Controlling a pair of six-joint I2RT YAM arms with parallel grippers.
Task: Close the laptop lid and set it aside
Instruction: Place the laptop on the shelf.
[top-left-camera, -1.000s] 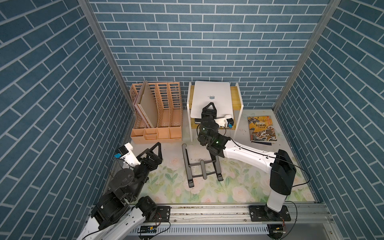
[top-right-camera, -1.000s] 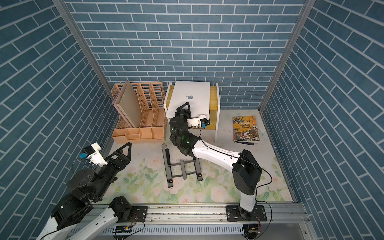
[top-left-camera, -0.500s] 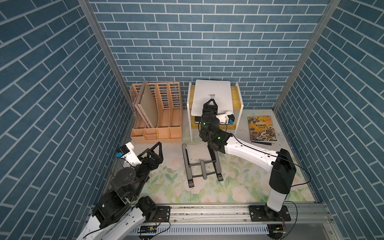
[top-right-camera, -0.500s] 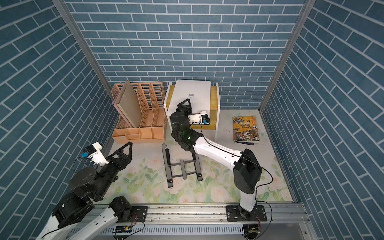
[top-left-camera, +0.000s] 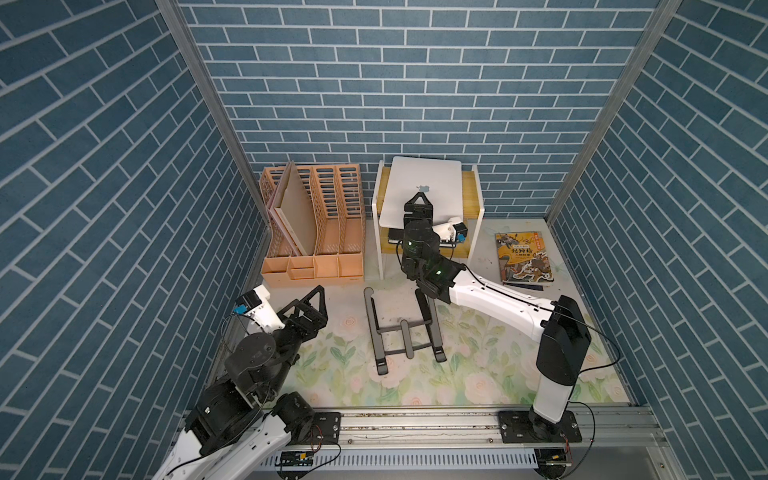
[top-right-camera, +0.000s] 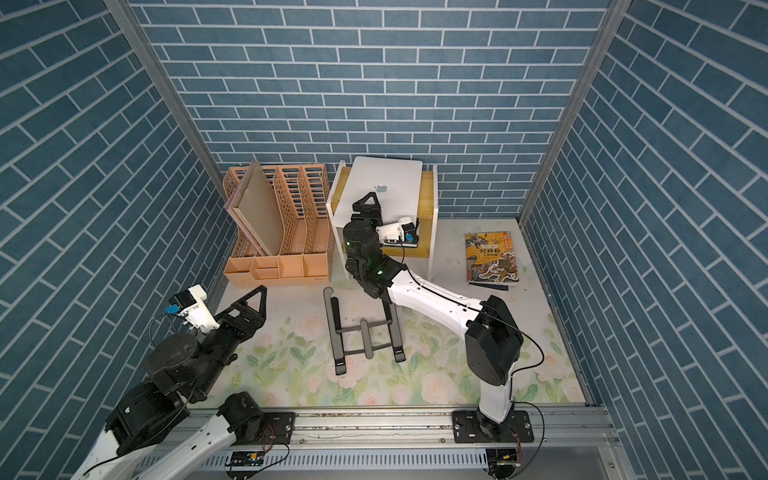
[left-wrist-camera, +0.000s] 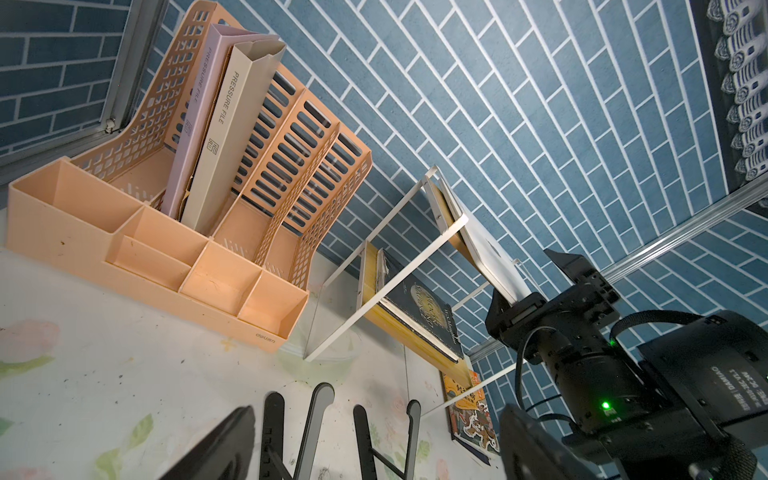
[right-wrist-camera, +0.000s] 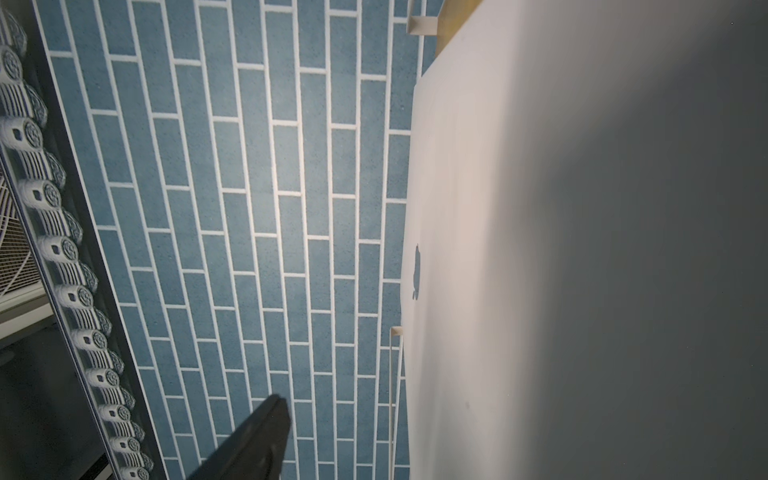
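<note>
"Where's the laptop (top-left-camera: 428, 187)?"

"On top of the shelf (top-left-camera: 377, 216), lid (right-wrist-camera: 540, 249) shut, logo up, tilted, near edge jutting past the shelf's front. My right gripper (top-left-camera: 422, 198) is at that edge, jaws parted, with one finger (right-wrist-camera: 266, 432) clear of the lid."

"And your left gripper (top-left-camera: 308, 300)?"

"Jaws spread wide, empty, well out in front of the shelf."

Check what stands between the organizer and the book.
The shelf, with the closed laptop lying on top; both top views show it.
</note>
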